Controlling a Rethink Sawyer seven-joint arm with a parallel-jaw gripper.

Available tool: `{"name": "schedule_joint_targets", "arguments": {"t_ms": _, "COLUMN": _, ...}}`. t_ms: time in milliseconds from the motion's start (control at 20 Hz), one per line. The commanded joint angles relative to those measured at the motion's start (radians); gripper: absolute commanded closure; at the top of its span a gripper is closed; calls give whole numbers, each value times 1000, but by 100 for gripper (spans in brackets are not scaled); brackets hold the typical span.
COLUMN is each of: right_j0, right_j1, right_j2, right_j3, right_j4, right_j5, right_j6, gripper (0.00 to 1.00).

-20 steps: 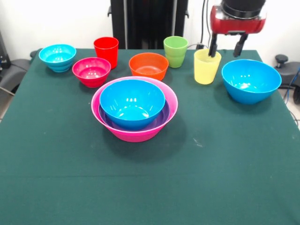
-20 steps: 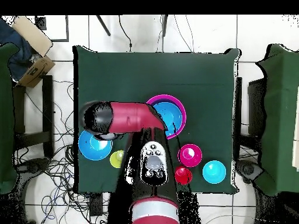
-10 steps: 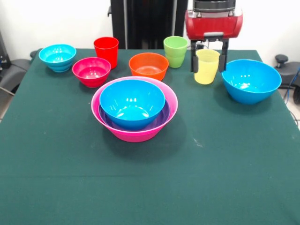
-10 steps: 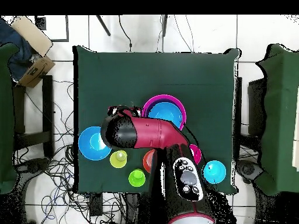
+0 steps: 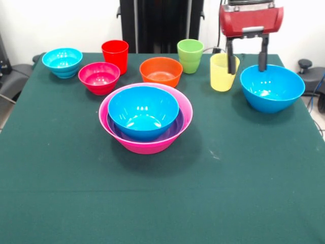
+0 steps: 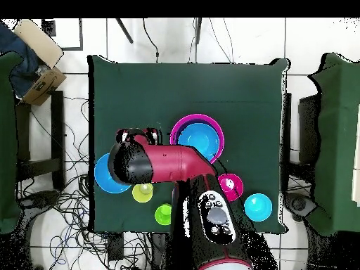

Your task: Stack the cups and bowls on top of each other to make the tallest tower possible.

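Surface: green cloth table [image 5: 162, 203] before a white wall, a black pedestal at the far side.

Gripper [image 5: 247, 54]: red head, two black fingers hanging down, spread apart and holding nothing. One finger hangs at the yellow cup's [image 5: 222, 72] rim, on its side toward the loose blue bowl [image 5: 271, 88]; the other hangs above that bowl's far rim. From above, the arm [image 6: 165, 162] covers this corner; part of the bowl [image 6: 107, 177] and cup [image 6: 143, 192] show beside it.

Neighbouring items, outward:
- Green cup [image 5: 190, 56], just beside the yellow cup, upright.
- Orange bowl [image 5: 161, 71], next along the row.
- Red cup [image 5: 115, 55], behind the magenta bowl [image 5: 99, 77].
- Cyan bowl [image 5: 62, 62], at the far corner.

Tower [image 5: 145, 117]: pink bowl outermost, purple bowl [image 5: 175, 127] nested inside, a second blue bowl on top. Three pieces in; seven loose.

Step in hand, as judged: selecting the next piece, with the gripper placed between the yellow cup and the loose blue bowl. Which of the two is meant cannot be told.

Next move calls for: centring the open fingers on one rim or wall, descending, closing, then lifting clear of the neighbour. The loose blue bowl would nest well in the tower; cups suit the top.
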Motion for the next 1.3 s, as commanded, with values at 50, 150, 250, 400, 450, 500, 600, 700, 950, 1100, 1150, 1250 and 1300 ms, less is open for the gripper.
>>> {"name": "schedule_joint_targets", "arguments": {"t_ms": 50, "right_j0": 37, "right_j1": 11, "right_j2": 92, "right_j3": 42, "right_j4": -82, "right_j5": 30, "right_j6": 23, "gripper": 0}}
{"name": "schedule_joint_targets", "arguments": {"t_ms": 150, "right_j0": 32, "right_j1": 15, "right_j2": 93, "right_j3": 48, "right_j4": -90, "right_j5": 18, "right_j6": 19, "gripper": 0}}
{"name": "schedule_joint_targets", "arguments": {"t_ms": 250, "right_j0": 20, "right_j1": 17, "right_j2": 97, "right_j3": 54, "right_j4": -99, "right_j5": 13, "right_j6": 11, "gripper": 0}}
{"name": "schedule_joint_targets", "arguments": {"t_ms": 400, "right_j0": 5, "right_j1": 22, "right_j2": 105, "right_j3": 50, "right_j4": -107, "right_j5": 23, "right_j6": 3, "gripper": 0}}
{"name": "schedule_joint_targets", "arguments": {"t_ms": 450, "right_j0": -1, "right_j1": 19, "right_j2": 111, "right_j3": 51, "right_j4": -108, "right_j5": 27, "right_j6": 1, "gripper": 0}}
{"name": "schedule_joint_targets", "arguments": {"t_ms": 500, "right_j0": -6, "right_j1": 17, "right_j2": 115, "right_j3": 51, "right_j4": -109, "right_j5": 31, "right_j6": 1, "gripper": 0}}
{"name": "schedule_joint_targets", "arguments": {"t_ms": 600, "right_j0": -7, "right_j1": 21, "right_j2": 113, "right_j3": 50, "right_j4": -115, "right_j5": 30, "right_j6": 5, "gripper": 0}}
{"name": "schedule_joint_targets", "arguments": {"t_ms": 700, "right_j0": -10, "right_j1": 49, "right_j2": 106, "right_j3": 45, "right_j4": -136, "right_j5": 21, "right_j6": -3, "gripper": 0}}
{"name": "schedule_joint_targets", "arguments": {"t_ms": 950, "right_j0": -70, "right_j1": 89, "right_j2": 126, "right_j3": 58, "right_j4": -185, "right_j5": -11, "right_j6": -30, "gripper": 0}}
{"name": "schedule_joint_targets", "arguments": {"t_ms": 1100, "right_j0": -129, "right_j1": 94, "right_j2": 167, "right_j3": 79, "right_j4": -214, "right_j5": -25, "right_j6": -44, "gripper": 0}}
{"name": "schedule_joint_targets", "arguments": {"t_ms": 1150, "right_j0": -144, "right_j1": 98, "right_j2": 177, "right_j3": 82, "right_j4": -225, "right_j5": -29, "right_j6": -46, "gripper": 0}}
{"name": "schedule_joint_targets", "arguments": {"t_ms": 1250, "right_j0": -163, "right_j1": 101, "right_j2": 193, "right_j3": 87, "right_j4": -243, "right_j5": -35, "right_j6": -41, "gripper": 0}}
{"name": "schedule_joint_targets", "arguments": {"t_ms": 1300, "right_j0": -172, "right_j1": 102, "right_j2": 201, "right_j3": 90, "right_j4": -252, "right_j5": -37, "right_j6": -39, "gripper": 0}}
